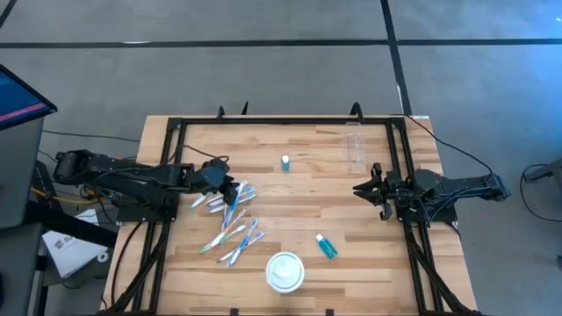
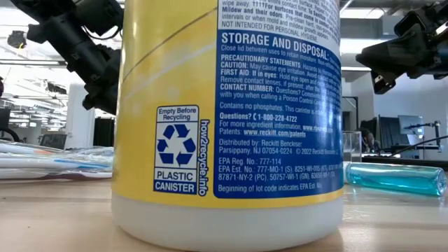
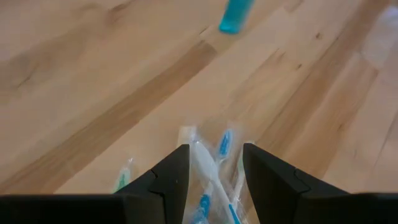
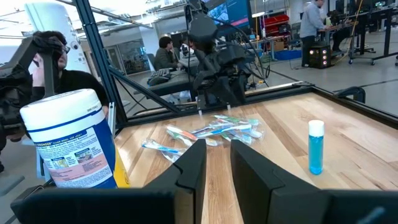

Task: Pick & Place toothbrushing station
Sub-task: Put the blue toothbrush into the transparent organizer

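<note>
Left gripper [image 1: 230, 190] sits low over the toothbrushes [image 1: 230, 219] on the table's left side, fingers [image 3: 168, 180] spread apart, straddling a clear-wrapped toothbrush [image 3: 205, 177] that lies between them; not clamped on it as far as the wrist view shows. More wrapped brushes fan out from there toward the table's middle and near edge, a loose heap of blue, pink, green and white ones overlapping each other.

Right gripper [image 1: 362, 188] hovers at the table's right side, off the wood, holding nothing; fingers [image 4: 193, 168] stand a narrow gap apart, partly open. It points across the table at the brush heap and the left arm.

Small blue tube [image 1: 285, 163] stands upright near the far middle of the table, apart from the brushes. Second blue tube [image 1: 326, 247] lies on its side toward the near right, just beside the canister. Clear tumbler [image 1: 355, 147] stands near the far right corner, near the right arm.

White round canister [image 1: 285, 270] of wipes stands at the near middle edge; in the low view its yellow and blue label [image 2: 231, 98] fills most of the frame. Wooden table [image 1: 290, 202] has a black frame around it. People sit at desks in the room beyond.
</note>
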Motion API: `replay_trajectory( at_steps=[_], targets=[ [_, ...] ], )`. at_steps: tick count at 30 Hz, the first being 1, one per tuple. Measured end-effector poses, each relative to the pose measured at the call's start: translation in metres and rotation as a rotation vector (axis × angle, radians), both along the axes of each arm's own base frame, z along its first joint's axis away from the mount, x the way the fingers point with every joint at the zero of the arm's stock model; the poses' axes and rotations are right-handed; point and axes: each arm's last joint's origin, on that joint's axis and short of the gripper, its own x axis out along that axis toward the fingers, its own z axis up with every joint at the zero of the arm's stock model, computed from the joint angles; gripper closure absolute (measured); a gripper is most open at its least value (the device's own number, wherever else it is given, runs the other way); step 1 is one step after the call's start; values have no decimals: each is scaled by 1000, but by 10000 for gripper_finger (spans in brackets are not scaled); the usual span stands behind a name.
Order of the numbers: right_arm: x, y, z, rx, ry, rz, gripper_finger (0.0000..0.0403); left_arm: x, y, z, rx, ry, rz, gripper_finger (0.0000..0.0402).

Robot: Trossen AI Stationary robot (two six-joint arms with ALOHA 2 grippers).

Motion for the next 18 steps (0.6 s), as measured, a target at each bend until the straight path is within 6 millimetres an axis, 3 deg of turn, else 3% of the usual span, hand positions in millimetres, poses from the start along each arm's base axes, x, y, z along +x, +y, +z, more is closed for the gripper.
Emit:
replay_trajectory(
  at_steps=[18],
  targets=[
    [0, 0, 0, 0, 0, 0, 337, 11, 1, -28, -70, 128, 21, 257]
  ],
)
